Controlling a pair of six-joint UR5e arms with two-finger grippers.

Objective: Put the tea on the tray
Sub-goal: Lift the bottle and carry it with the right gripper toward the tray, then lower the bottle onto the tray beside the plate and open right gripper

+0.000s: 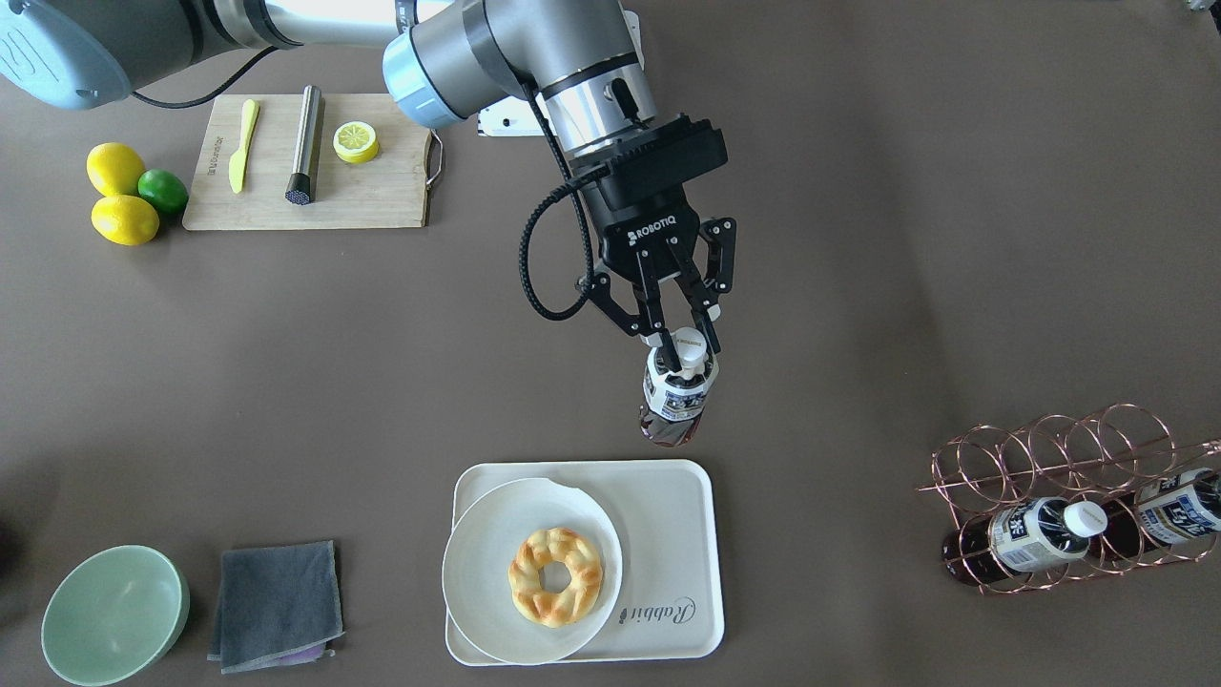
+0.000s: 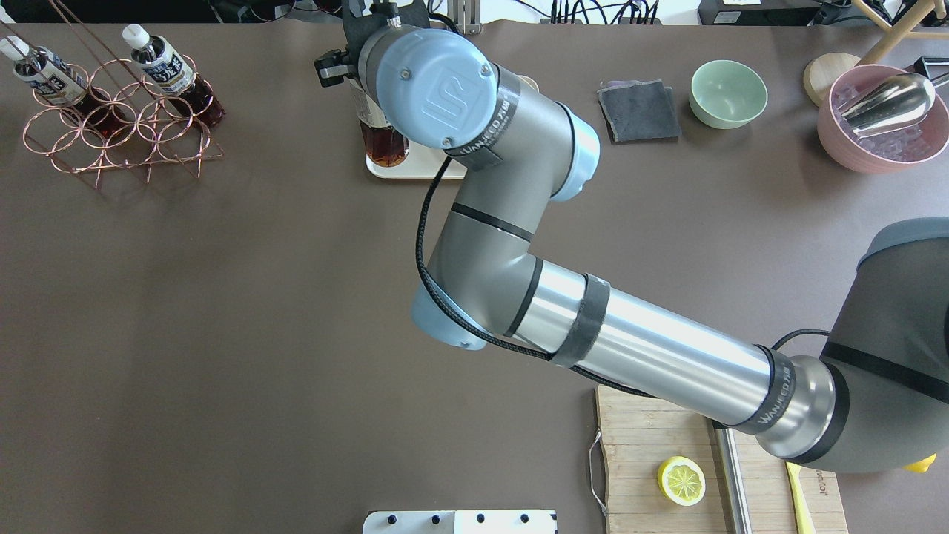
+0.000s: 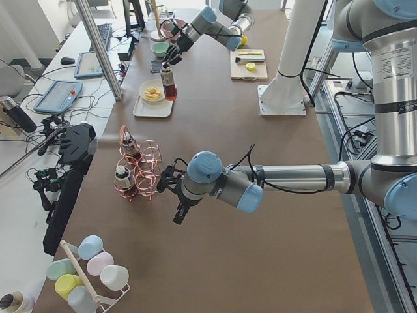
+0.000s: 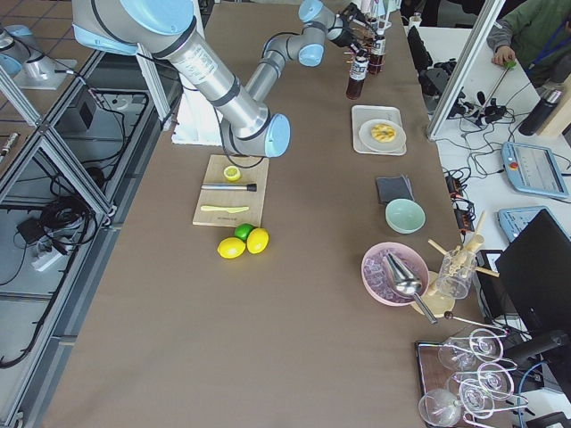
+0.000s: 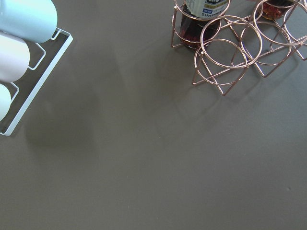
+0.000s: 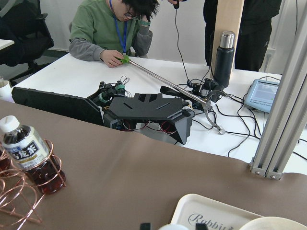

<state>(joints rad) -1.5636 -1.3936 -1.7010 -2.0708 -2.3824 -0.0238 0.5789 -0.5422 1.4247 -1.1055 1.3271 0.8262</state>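
Right gripper is being used to hold the tea bottle. It is clamped on the neck just under the white cap, and the bottle is hanging roughly upright in the air. The bottle is over the bare table, just short of the tray on the robot's side of it, and no part of it is touching the tray. The carrying step is therefore being judged as the one in hand, with the setting-down not yet done.

Much of the tray is being taken up by a round plate with a doughnut on it, so only the strip on the robot's left of the plate is bare. The next move is being judged to call for a short advance over that strip and a straight descent until the base is resting flat. Only then is a release called for, and the plate's rim is to be avoided throughout.

The left gripper is being shown only in the left side view, near the wire rack where two spare bottles are standing. It is open.

As for writing, "ROBOTIQ" is being read in white on the right gripper's body, and "Rabbit" in dark script at the tray's corner. The bottle labels are white and navy, but their print is too small to be read.
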